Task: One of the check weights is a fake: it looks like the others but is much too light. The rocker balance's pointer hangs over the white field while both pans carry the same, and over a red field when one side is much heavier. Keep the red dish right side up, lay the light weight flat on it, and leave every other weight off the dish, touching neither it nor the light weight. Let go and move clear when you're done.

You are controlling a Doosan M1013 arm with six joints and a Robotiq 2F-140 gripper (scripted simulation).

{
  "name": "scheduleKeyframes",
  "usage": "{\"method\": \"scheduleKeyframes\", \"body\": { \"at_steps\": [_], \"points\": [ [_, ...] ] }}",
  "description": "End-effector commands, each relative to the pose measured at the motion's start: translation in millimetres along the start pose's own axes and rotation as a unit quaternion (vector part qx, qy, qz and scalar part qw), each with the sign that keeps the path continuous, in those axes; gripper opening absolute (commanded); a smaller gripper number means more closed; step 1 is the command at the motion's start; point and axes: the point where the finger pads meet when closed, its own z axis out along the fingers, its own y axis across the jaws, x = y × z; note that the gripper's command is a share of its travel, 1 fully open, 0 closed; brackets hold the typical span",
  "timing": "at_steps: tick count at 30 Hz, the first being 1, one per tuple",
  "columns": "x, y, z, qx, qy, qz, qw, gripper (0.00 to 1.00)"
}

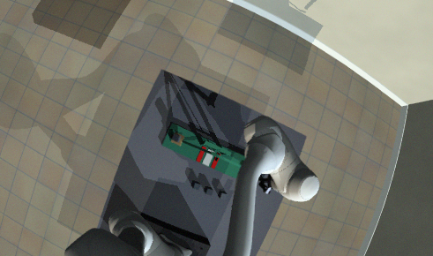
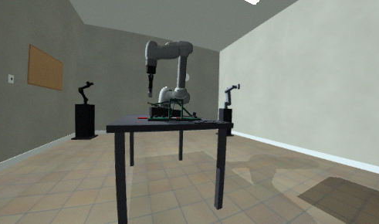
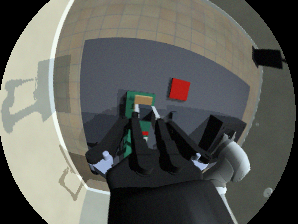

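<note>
My gripper hangs high above the table, near the balance's empty-pan end. It looks empty, with no weight seen between the fingertips in the wrist view. The balance has a green base. One grey weight sits on its far pan, and that side hangs low. The other wooden pan is empty and raised. Three grey weights stand beside the base. The red dish lies flat, with nothing on it. The pointer's exact field is unclear.
The arm hides the dish and the near pan in the top view. The green uprights and tilted beam rise from the table. A dark box stands by the arm's base.
</note>
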Motion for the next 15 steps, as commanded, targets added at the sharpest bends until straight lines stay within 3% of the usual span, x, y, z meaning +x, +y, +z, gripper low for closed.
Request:
{"method": "scheduleKeyframes", "body": {
  "at_steps": [1,15],
  "points": [
    [0.0,-0.2,9.0,0.0,0.0,0.0,1.0,0.24],
    [0.0,-0.6,39.2,0.0,0.0,0.0,1.0,0.24]
  ]
}}
